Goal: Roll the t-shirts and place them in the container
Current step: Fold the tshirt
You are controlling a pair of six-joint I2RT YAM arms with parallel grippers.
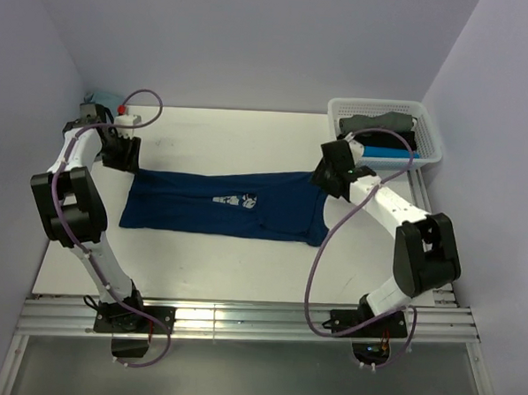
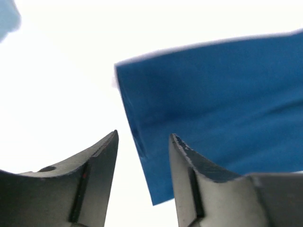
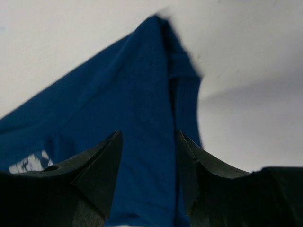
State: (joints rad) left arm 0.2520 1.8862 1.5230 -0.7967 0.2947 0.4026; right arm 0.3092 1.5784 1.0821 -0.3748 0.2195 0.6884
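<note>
A dark navy t-shirt (image 1: 224,204) lies flat and folded lengthwise across the middle of the table, its small white print facing up. My left gripper (image 1: 124,155) is open above the shirt's far left corner; in the left wrist view the corner (image 2: 142,123) lies beyond my open fingertips (image 2: 102,156). My right gripper (image 1: 329,181) is open over the shirt's right end; in the right wrist view the cloth (image 3: 142,118) lies below and between my open fingers (image 3: 106,156). Neither gripper holds cloth.
A white lattice basket (image 1: 431,135) at the back right holds rolled grey, black and bright blue shirts (image 1: 382,137). A pale teal cloth (image 1: 101,98) lies at the back left corner. Walls close in on left, back and right.
</note>
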